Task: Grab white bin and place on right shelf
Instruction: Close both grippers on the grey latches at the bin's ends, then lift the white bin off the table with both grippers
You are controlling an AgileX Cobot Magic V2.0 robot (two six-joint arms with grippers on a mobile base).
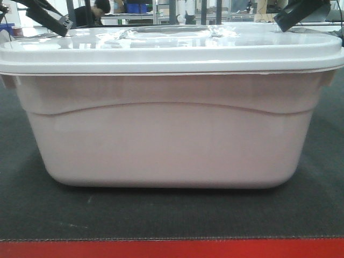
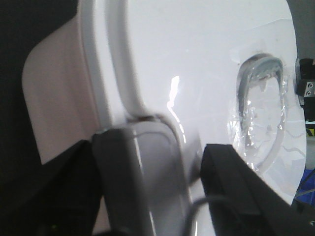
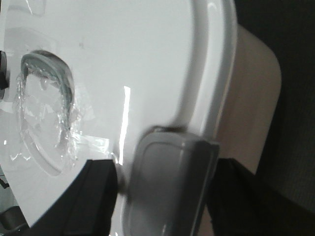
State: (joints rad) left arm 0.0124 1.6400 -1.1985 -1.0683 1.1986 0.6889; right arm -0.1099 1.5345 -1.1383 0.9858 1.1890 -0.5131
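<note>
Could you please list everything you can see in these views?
bin: 1, off-white, centre, on the mat.
lid: 1, glossy white with a grey handle at its centre, closed on the bin.
latches: 2, grey, one at each end of the lid.
mat: 1, dark grey, under the bin.
table edge: 1, red, in front of the mat.
crate: at least 1, blue, far background.
person: 1, dark top, background left.
left gripper: 1, black, fingers either side of the latch at the bin's left end; grip unclear.
right gripper: 1, black, fingers either side of the latch at the right end; grip unclear.
</note>
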